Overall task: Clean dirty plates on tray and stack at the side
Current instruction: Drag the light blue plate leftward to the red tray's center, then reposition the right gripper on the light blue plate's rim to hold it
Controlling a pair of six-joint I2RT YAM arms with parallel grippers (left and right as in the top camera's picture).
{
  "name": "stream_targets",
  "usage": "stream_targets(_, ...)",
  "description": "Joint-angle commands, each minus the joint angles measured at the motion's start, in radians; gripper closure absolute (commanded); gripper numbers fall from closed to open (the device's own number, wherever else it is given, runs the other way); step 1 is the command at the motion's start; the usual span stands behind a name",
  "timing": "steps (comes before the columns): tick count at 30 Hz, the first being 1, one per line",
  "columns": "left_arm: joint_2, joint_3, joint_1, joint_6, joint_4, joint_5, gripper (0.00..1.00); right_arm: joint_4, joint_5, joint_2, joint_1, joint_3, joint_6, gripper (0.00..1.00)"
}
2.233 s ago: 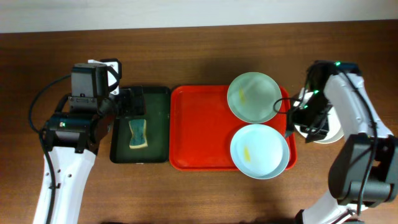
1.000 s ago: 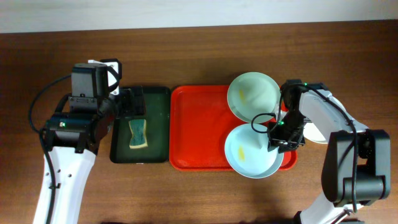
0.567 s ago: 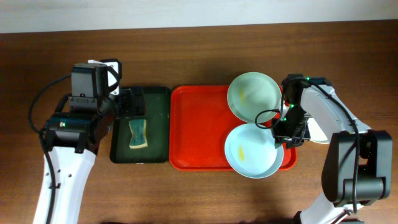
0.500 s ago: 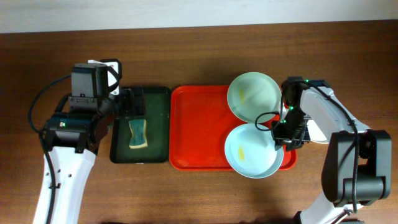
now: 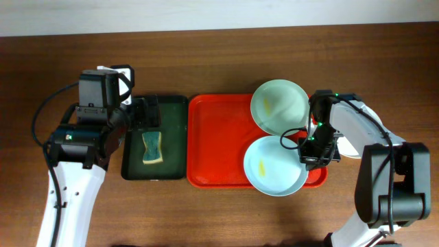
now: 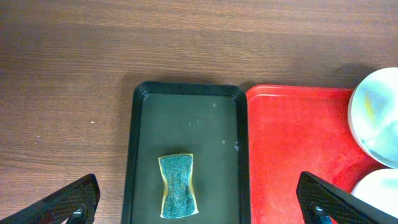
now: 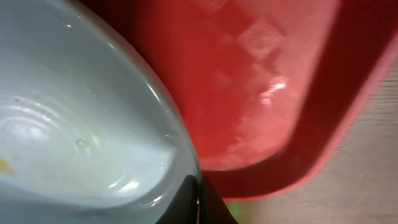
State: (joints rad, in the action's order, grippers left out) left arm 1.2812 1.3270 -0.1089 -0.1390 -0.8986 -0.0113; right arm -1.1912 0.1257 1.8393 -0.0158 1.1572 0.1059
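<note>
Overhead, two smeared plates (image 5: 278, 106) are seen on the tray (image 5: 216, 137); the near plate (image 5: 274, 167) is clamped by the right gripper (image 5: 308, 152); the left gripper (image 6: 196, 180) is spread wide.

- No word, brand, number or sign can be read in any of the three views.
- A white tag (image 5: 118, 69) on the left arm (image 5: 72, 185), at about 10 o'clock in the overhead view, may carry print, but it is too small to tell.

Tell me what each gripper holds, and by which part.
Right gripper pinches the nearer pale blue round plate by its rim; left gripper holds nothing.
</note>
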Motion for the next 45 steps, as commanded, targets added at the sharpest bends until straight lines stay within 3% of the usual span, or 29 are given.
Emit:
stream_targets(1,-0.005,0.009,0.0,-0.005,-0.002,0.004,0.01,0.009,0.146,-0.002,-0.005,-0.009,0.006,0.96)
stream_targets(8,-0.005,0.009,0.0,-0.005,-0.002,0.004,0.01,0.069,0.302,-0.002,-0.06,-0.009,0.011,0.96)
stream_targets(17,-0.005,0.009,0.0,-0.005,-0.002,0.004,0.01,0.287,0.296,-0.002,-0.261,-0.009,0.252,0.96)
stream_targets(22,-0.005,0.009,0.0,-0.005,-0.002,0.004,0.01,0.438,0.183,-0.002,-0.357,-0.009,0.439,0.96)
stream_targets(27,-0.005,0.009,0.0,-0.005,-0.002,0.004,0.01,0.478,0.099,-0.002,-0.378,-0.009,0.522,0.96)
stream_targets(30,-0.004,0.009,0.0,-0.005,-0.002,0.004,0.01,0.508,0.06,-0.002,-0.377,-0.009,0.52,0.85)
stream_targets(32,-0.005,0.009,0.0,-0.005,-0.002,0.004,0.01,0.511,0.061,-0.002,-0.378,-0.009,0.51,0.61)
stream_targets(34,-0.005,0.009,0.0,-0.005,-0.002,0.004,0.01,0.511,0.061,-0.002,-0.378,-0.009,0.492,0.47)
stream_targets(35,-0.005,0.009,0.0,-0.005,-0.002,0.004,0.01,0.512,0.06,-0.002,-0.377,-0.009,0.492,0.44)
stream_targets(40,-0.005,0.009,0.0,-0.005,-0.002,0.004,0.01,0.516,0.097,-0.006,-0.372,0.01,0.443,0.66)
stream_targets(45,-0.005,0.009,0.0,-0.005,-0.002,0.004,0.01,0.349,0.232,-0.052,-0.336,0.166,0.394,0.6)
